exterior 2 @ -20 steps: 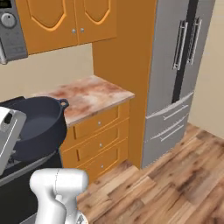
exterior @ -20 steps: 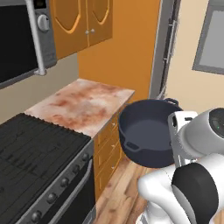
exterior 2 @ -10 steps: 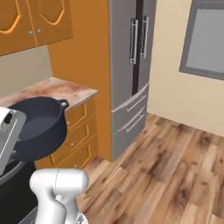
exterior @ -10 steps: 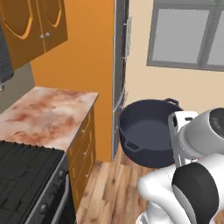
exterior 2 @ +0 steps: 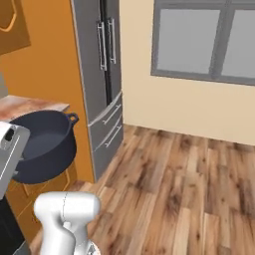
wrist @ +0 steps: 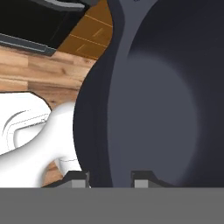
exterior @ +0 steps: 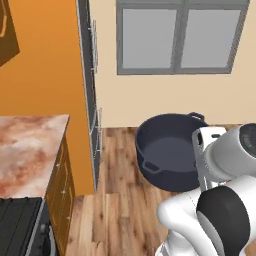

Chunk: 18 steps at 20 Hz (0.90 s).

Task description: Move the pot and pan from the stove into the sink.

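The pot (exterior: 167,150), deep, dark navy-grey and two-handled, hangs in the air in front of my arm, held upright over the wooden floor. It also appears at the left in the right base view (exterior 2: 42,144). My gripper (wrist: 111,178) is shut on the pot's rim, with the wall of the pot (wrist: 166,109) rising between the two fingertips (wrist: 78,177). A corner of the stove (exterior: 20,225) with its dark grate sits at the lower left, behind and left of the pot. The pan and the sink are out of view.
A steel fridge (exterior 2: 102,74) stands beside tall orange cabinets. A marble counter (exterior: 27,155) lies next to the stove. A beige wall with a grey window (exterior: 180,35) is ahead. Open wooden floor (exterior 2: 189,189) spreads to the right.
The whole picture has swung to the right as the base turns: stove and counter slide off to the left, fridge and window come in. The pot stays in my grip, unmoved against the arm.
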Motion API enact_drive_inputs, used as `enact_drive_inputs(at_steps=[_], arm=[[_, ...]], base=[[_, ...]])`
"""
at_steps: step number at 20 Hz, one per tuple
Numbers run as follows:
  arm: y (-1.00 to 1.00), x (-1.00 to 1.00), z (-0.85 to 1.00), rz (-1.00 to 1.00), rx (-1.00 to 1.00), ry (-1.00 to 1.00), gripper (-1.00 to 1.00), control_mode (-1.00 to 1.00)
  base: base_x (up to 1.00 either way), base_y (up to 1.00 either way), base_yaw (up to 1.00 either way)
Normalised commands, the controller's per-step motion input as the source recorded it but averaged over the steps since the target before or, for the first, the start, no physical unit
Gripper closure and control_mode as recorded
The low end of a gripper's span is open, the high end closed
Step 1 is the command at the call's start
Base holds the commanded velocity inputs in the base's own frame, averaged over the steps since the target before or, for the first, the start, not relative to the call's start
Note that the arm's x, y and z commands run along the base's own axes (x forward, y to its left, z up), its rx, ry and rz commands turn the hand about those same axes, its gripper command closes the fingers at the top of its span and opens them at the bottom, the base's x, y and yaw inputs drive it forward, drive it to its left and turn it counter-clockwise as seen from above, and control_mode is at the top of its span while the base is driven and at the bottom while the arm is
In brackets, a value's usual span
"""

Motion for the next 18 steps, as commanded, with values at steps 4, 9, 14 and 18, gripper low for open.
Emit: enact_drive_inputs(at_steps=[4, 9, 14, 18], arm=[[0.00, 0.00, 0.00, 0.00, 0.00, 0.00, 1.00, 1.00], [0.00, 0.00, 0.00, 0.00, 0.00, 0.00, 1.00, 1.00], [0.00, 0.00, 0.00, 0.00, 0.00, 0.00, 1.00, 1.00], [0.00, 0.00, 0.00, 0.00, 0.00, 0.00, 1.00, 1.00]], base=[[0.01, 0.00, -0.47], [0.02, 0.00, -0.47], [0.02, 0.00, -0.47], [0.02, 0.00, -0.47]])
